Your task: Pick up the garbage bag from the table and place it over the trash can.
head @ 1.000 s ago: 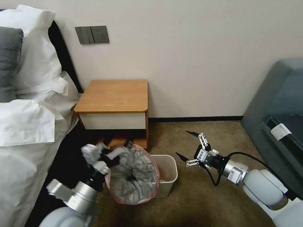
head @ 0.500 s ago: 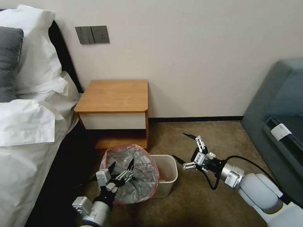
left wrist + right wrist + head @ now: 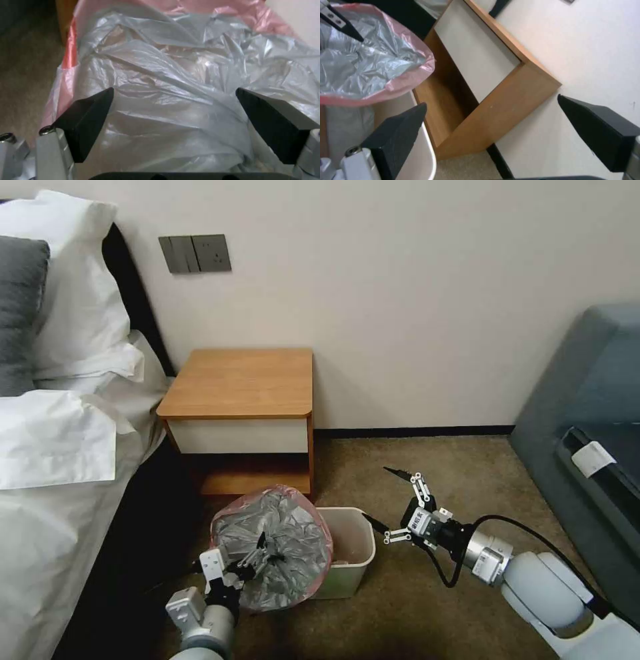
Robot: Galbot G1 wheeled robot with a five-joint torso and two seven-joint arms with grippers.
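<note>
Crinkled garbage bag [image 3: 273, 543] — atop trash can [image 3: 352, 553]

Garbage bag [image 3: 273, 547] over trash can [image 3: 350, 553] left side — table [image 3: 243, 383] behind.

From my remote seat I note open carpet [image 3: 427, 467] right of the trash can [image 3: 353, 553], room enough for my right gripper [image 3: 392, 499] with jaws spread, while the garbage bag [image 3: 273, 547] covers the can's left side and the counter [image 3: 243, 383] and bed [image 3: 53, 500] wall off the left.
</note>
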